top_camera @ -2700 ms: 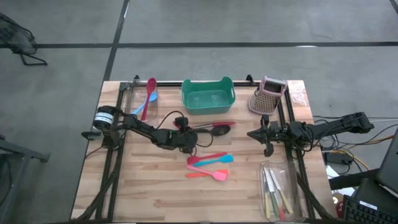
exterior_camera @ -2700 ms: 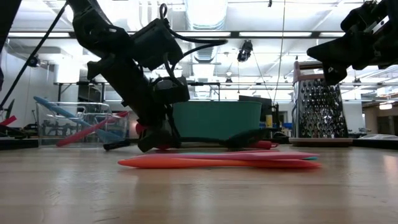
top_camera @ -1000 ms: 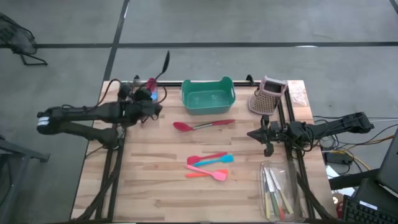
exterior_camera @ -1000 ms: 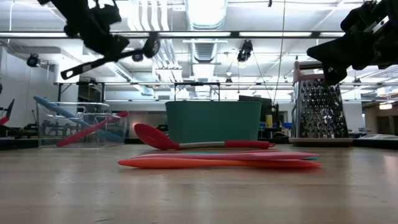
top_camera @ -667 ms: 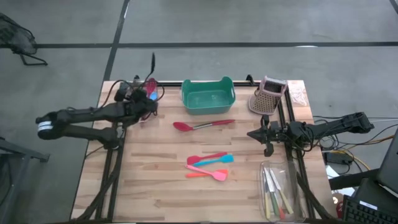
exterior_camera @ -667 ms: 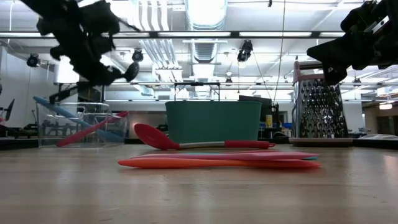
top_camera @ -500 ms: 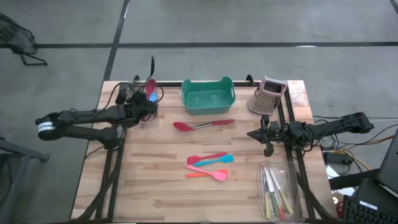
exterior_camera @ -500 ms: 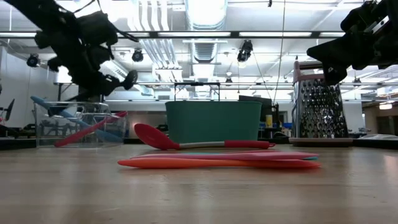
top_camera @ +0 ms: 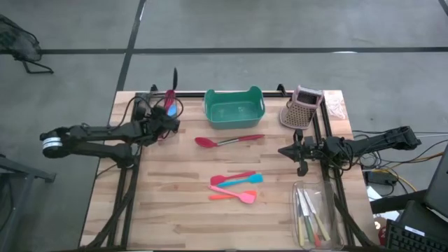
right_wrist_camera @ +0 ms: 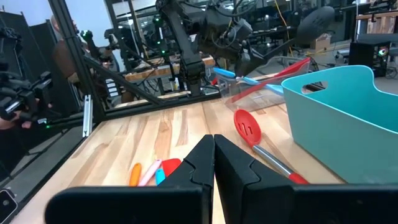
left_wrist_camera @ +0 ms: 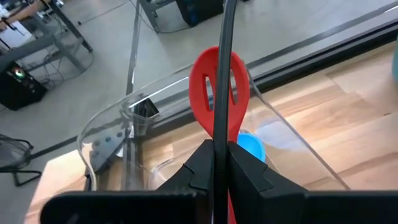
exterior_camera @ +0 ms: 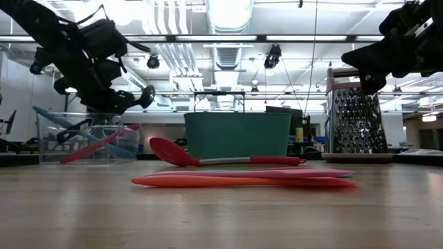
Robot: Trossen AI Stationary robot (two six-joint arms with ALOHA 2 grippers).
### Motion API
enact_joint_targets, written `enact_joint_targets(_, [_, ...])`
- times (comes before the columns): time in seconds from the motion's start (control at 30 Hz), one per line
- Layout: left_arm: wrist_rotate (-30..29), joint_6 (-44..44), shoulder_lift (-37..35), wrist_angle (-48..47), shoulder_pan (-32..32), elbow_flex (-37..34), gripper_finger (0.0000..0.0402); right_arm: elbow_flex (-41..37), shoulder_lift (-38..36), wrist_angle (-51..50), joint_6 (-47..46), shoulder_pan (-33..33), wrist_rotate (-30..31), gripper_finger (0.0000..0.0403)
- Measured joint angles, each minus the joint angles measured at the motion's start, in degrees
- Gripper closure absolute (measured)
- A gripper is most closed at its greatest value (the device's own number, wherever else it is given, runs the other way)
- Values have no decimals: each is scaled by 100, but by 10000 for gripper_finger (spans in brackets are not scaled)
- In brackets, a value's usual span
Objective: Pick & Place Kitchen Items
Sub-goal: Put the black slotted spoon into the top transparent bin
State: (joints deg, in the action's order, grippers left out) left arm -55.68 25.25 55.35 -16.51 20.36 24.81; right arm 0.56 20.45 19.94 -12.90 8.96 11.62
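On the pale wooden table point(top_camera: 175, 210) seen from above, the left gripper point(top_camera: 166, 120) hovers at the back left corner, its fingers clamped on a slim black-handled utensil point(top_camera: 174, 78) that points out past the table's far edge, over a clear plastic bin point(top_camera: 155, 105) holding one red slotted turner point(top_camera: 169, 99) and one blue spatula point(top_camera: 171, 110). One teal rectangular tub point(top_camera: 234, 108) stands at the back centre, one pinkish box grater point(top_camera: 302, 106) to its right. One long red spoon point(top_camera: 224, 141) lies in front of the tub; four small silicone spatulas point(top_camera: 236, 187), red, pink, blue and orange, lie together mid-table. A second clear tray point(top_camera: 313, 213) at the front right holds several pale-handled metal pieces, too small to count. The right gripper point(top_camera: 300, 150) waits at the right edge, fingers closed on nothing.

From table height, the left gripper point(exterior_camera: 104, 69) hangs above the clear bin point(exterior_camera: 90, 138); the red spoon point(exterior_camera: 208, 158) rests before the tub point(exterior_camera: 239, 135).

The left wrist camera shows the black handle point(left_wrist_camera: 222, 68) pinched between the fingers point(left_wrist_camera: 196, 171), the red turner point(left_wrist_camera: 219, 93) behind it.

The right wrist camera shows closed fingers point(right_wrist_camera: 202, 165), the spoon point(right_wrist_camera: 249, 134) and tub point(right_wrist_camera: 348, 118) beyond.
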Motion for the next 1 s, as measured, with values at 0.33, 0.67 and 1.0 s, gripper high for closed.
enact_joint_targets(0.33, [64, 386, 1, 0, 33, -62, 369, 0, 0, -1, 0, -1, 0, 394])
enact_joint_targets(0.67, [77, 787, 2, -17, 33, -73, 369, 0, 0, -1, -1, -1, 0, 394])
enact_joint_targets(1.0, [92, 975, 2, -299, 33, -75, 332, 0, 0, 0, -1, 0, 0, 394])
